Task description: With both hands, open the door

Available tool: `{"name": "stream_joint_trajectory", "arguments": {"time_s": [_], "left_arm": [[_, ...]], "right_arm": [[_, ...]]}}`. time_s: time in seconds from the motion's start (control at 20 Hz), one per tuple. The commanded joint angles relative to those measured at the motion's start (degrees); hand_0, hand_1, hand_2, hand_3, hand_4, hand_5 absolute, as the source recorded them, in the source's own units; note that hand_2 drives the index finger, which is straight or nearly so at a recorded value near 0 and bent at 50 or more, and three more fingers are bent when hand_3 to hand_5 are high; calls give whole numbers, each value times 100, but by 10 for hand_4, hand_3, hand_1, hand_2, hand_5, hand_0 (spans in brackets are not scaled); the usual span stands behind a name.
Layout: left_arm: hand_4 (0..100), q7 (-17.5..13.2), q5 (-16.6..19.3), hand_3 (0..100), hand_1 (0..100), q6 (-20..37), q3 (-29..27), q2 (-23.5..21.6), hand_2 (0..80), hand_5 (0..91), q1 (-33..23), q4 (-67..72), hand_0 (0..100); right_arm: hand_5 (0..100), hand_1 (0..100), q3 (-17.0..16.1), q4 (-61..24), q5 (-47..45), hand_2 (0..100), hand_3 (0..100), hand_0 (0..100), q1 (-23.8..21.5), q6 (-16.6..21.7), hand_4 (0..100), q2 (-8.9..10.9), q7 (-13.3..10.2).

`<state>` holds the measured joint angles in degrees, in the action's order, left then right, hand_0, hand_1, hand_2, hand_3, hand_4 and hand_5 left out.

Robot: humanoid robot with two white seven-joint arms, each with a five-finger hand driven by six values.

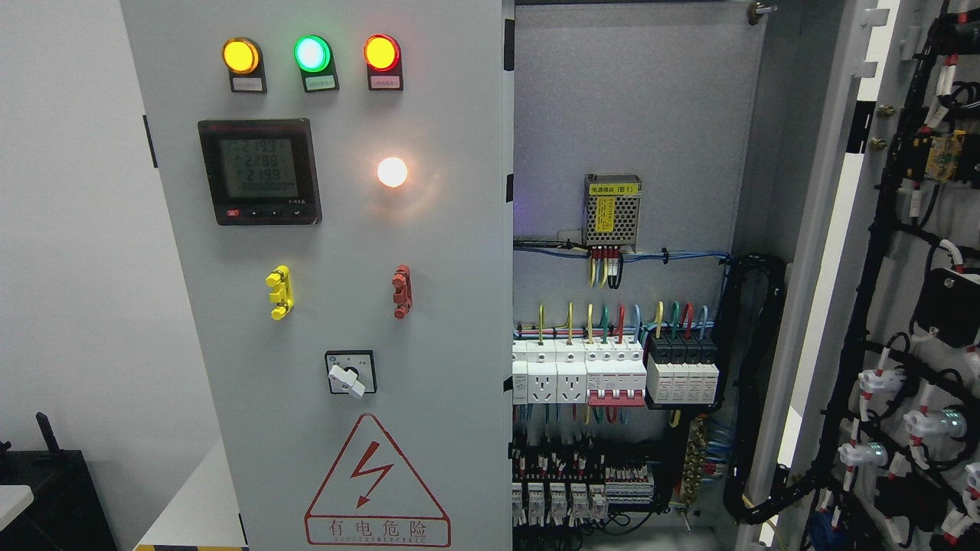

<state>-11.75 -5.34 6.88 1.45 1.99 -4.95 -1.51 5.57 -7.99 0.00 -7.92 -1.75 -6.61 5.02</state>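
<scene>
The electrical cabinet fills the frame. Its left door [337,306], closed and facing the camera, takes the left and centre; the right door [911,321] is already swung wide at the right edge, its wired inner face turned toward the camera. Between them the cabinet interior [635,229] lies open, grey back panel above, breakers below.

No robot hand shows anywhere, so neither hand's state can be told. Judged from the task, the right leaf looks done and the left leaf may remain, or the job is near finished.

If the left door is next, the sound approach would be at its free vertical edge [507,268], just left of the opening, where fingers could hook behind the sheet metal. Pulling there, well away from the hinge side at the frame's left, gives the most leverage. The door face is crowded: the meter display [259,171] at upper left, the rotary switch [351,373] at lower centre, the yellow handle [279,292] and red handle [402,291] at mid-height, three indicator lamps [311,53] along the top. Any reach should avoid pressing these.

Room to swing looks fair at the left, where a plain wall stands; a dark object [53,474] sits at lower left and might crowd the arc. Fingers should keep clear of the breaker row [612,375] just inside the edge.
</scene>
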Motion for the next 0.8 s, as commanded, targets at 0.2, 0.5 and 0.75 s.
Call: {"name": "stream_joint_trajectory", "arguments": {"time_s": [0.2,0.5,0.75], "left_arm": [[32,6,15,0,0,15,-409,38,0,0,-33,222,0],[32,6,-2,0,0,15,-347,38,0,0,-24,204,0],[32,6,-11,0,0,24,-365,38,0,0,-6,160,0]], "right_arm": [[0,0,76,-2011,-105,0,0,0,-727,8,0,212,-98],[0,0,225,-3426,-88,0,0,0,-1465,8,0,449,-115],[0,0,225,-4358,-88,0,0,0,-1887,17,0,625,-124]]}}
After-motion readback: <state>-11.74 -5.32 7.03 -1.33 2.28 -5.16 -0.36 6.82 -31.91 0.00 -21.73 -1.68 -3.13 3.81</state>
